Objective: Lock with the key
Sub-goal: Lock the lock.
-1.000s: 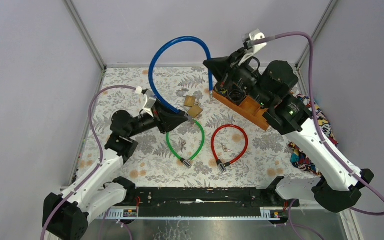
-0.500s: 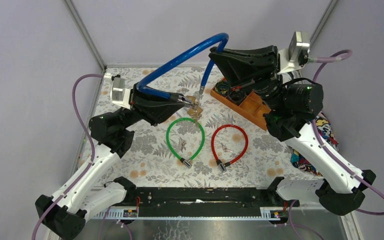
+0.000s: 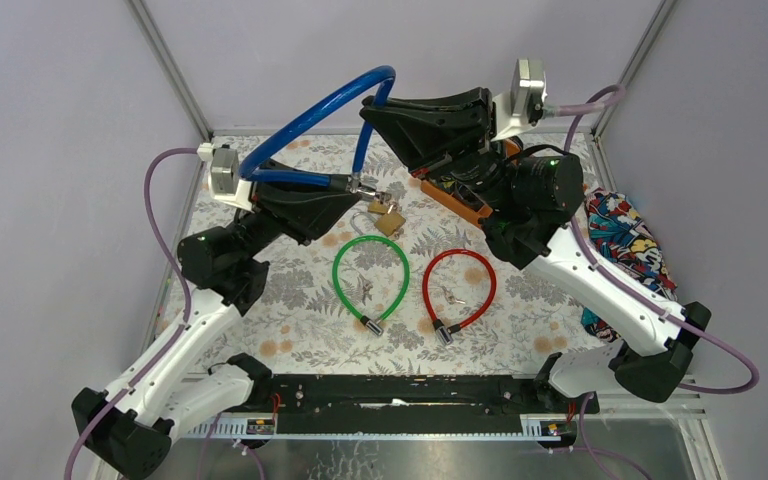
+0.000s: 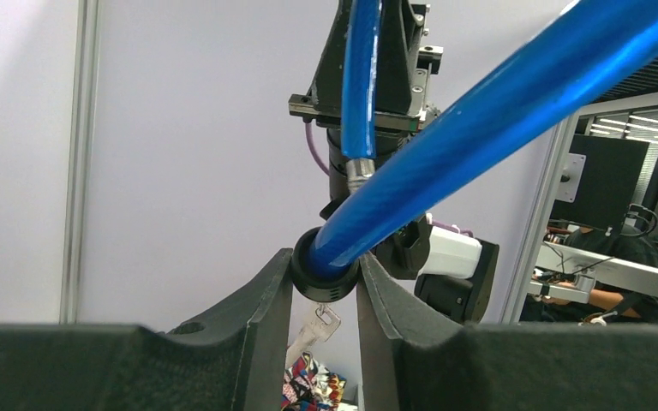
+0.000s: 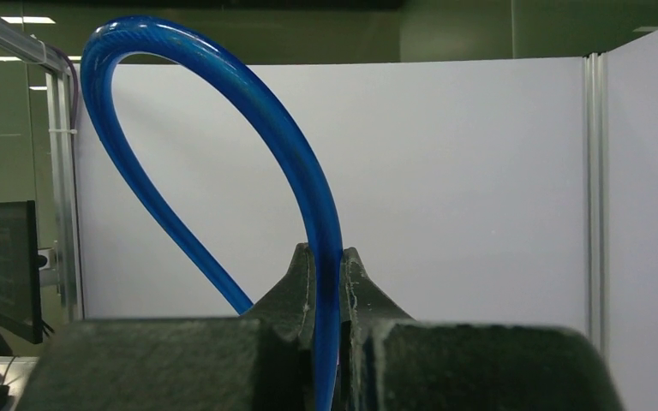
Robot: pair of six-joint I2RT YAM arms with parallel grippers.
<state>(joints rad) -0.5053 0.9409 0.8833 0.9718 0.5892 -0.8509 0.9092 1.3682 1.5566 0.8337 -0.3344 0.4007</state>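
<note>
Blue cable lock [image 3: 305, 112] is off the table, arched in the air between both arms. Its black barrel [image 4: 324, 276] is clamped in the left claw [image 4: 326, 272], jaws narrow around it. Key [image 4: 315, 328] hangs under the barrel and looks seated in the keyway. Right claw [image 5: 327, 261] is pinched narrow on the cable itself, a little up from the metal pin end [image 4: 360, 169].

What matters: from the left wrist the pin end hangs roughly vertical, pointing down toward the barrel from above and beyond it, close but apart. In the top view the pin tip and barrel sit just beside each other; can't tell if they touch. Right arm has the pin, left has the barrel. My read: right feeds the pin into the socket while left holds steady, then the key turn. Socket face isn't visible, so alignment is a guess. Risk: the stiff cable springs the pin sideways.

Below: floral table [image 3: 300, 325] with a green cable lock [image 3: 370, 238], red cable lock [image 3: 460, 253], brass padlock [image 3: 390, 222], orange tray [image 3: 460, 203], and patterned cloth [image 3: 625, 240] at the right edge. Grey wall panels, metal frame posts at the corners.
</note>
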